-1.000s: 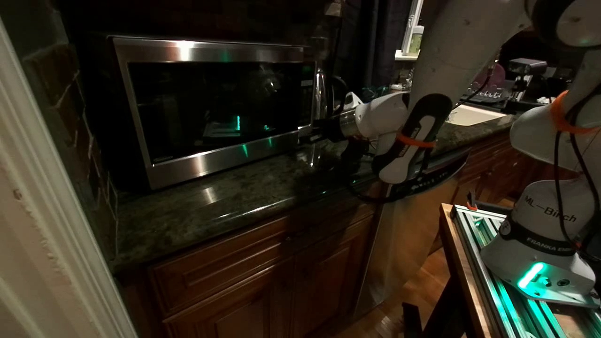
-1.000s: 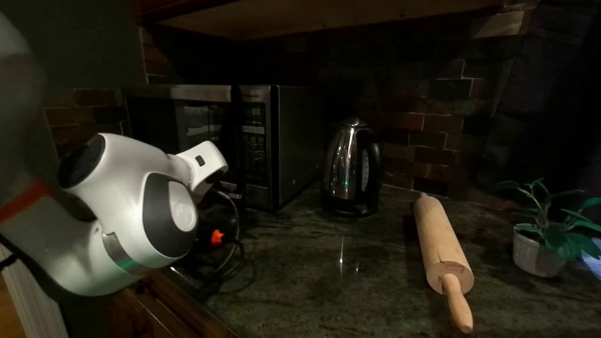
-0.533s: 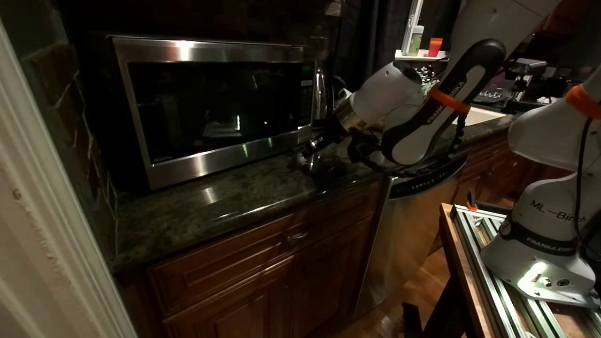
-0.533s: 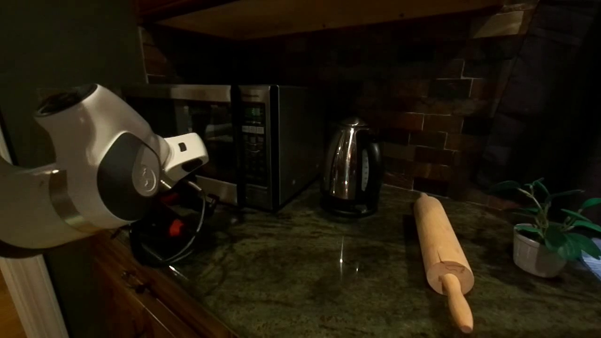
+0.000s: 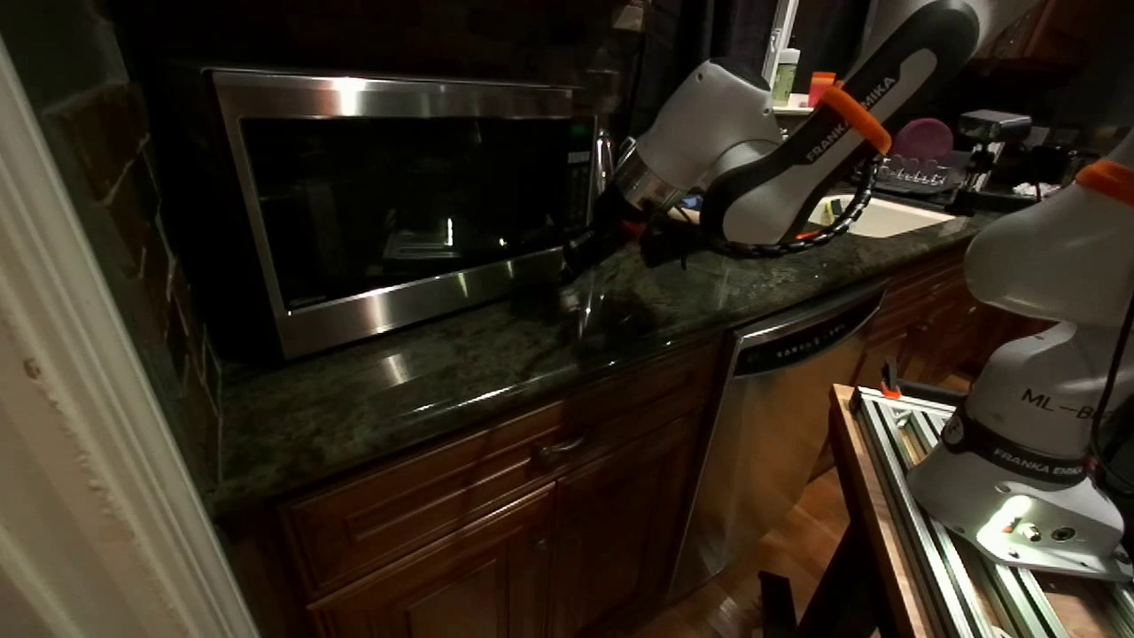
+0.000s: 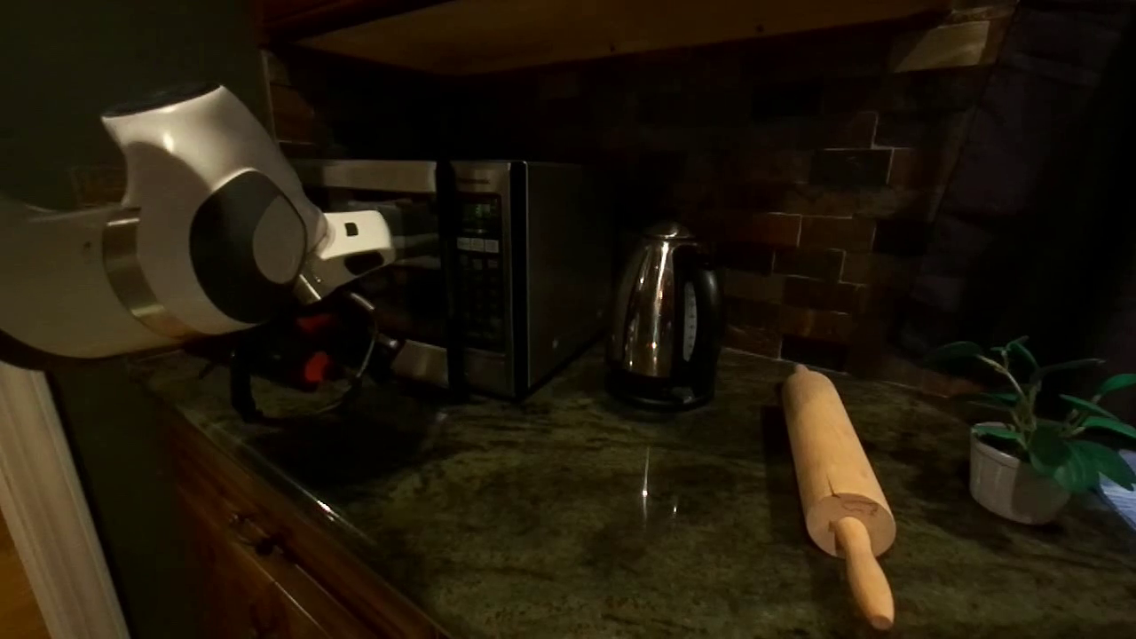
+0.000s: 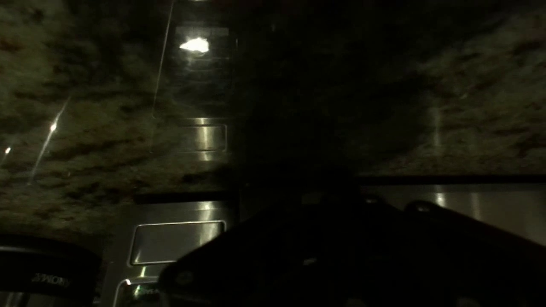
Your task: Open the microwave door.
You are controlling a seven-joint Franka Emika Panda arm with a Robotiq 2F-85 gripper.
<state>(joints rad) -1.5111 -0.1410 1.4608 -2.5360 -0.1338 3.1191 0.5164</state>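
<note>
The dark granite countertop point(image 6: 603, 515) runs under the microwave point(image 6: 568, 275) and on past the end with the control panel point(image 6: 480, 284). The white Franka Panda arm point(image 5: 762, 208) extends in front of that same end of the microwave. Below the microwave's front is a wooden base cabinet point(image 5: 523, 514); next to it, beyond the microwave's control-panel end, is a stainless-steel dishwasher point(image 5: 762, 443). The microwave door point(image 5: 407, 213), dark glass in a brushed-steel frame point(image 5: 390, 97), takes up most of the microwave's front and looks closed.

An electric kettle point(image 6: 652, 319) stands just beside the microwave. A wooden rolling pin point(image 6: 839, 461) lies farther from the microwave, and a potted plant point(image 6: 1021, 479) stands farther still.

The Robotiq gripper point(image 5: 571, 264) is in front of the microwave, tilted downward near the door's lower corner next to the control panel; the rest of the door spreads up and away from its tip. In the wrist view it covers part of the door's lower edge; whether they touch cannot be told. Its jaws are drawn fully together, and nothing shows in their grip. At the foot of the microwave's control panel is a rectangular steel button point(image 7: 177, 243).
</note>
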